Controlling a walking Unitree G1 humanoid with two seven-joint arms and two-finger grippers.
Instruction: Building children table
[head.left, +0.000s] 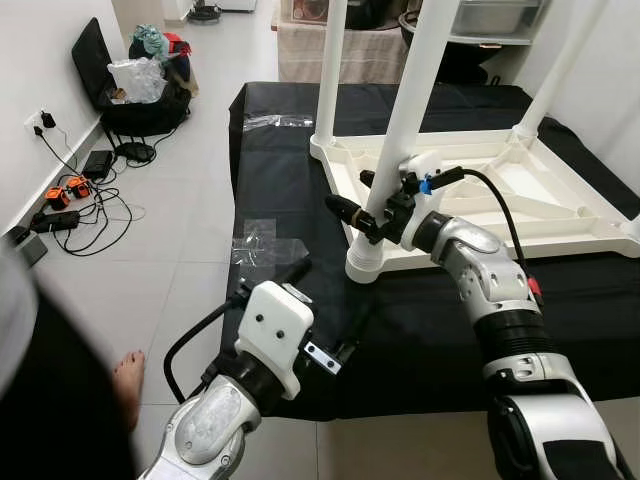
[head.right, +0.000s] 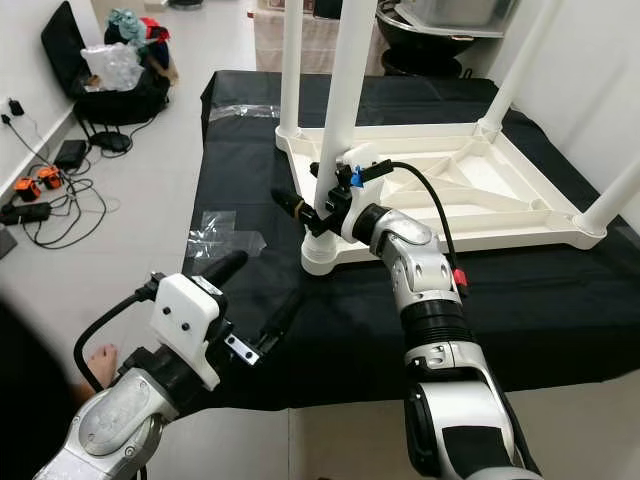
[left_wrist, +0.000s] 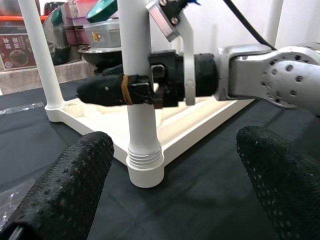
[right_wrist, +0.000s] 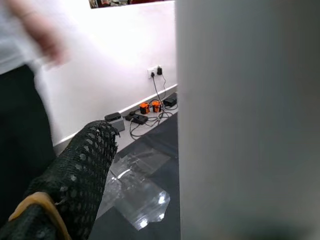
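A white children's table (head.left: 520, 190) lies upside down on a black cloth (head.left: 290, 170), with its legs pointing up. My right gripper (head.left: 348, 190) is open around the near-left leg (head.left: 410, 110), one finger on each side, a little above the leg's screw socket (head.left: 370, 262). The left wrist view looks at that leg (left_wrist: 137, 45) and at the right gripper (left_wrist: 107, 82) open around it. My left gripper (head.left: 325, 305) hovers open over the cloth in front of that corner, holding nothing, about a hand's width short of the socket.
A person stands at my near left, a bare foot (head.left: 128, 375) on the tiled floor. Cables and power strips (head.left: 65, 205) and a black bag (head.left: 140, 100) lie along the left wall. Clear plastic wrap (head.left: 262, 240) rests on the cloth's left edge.
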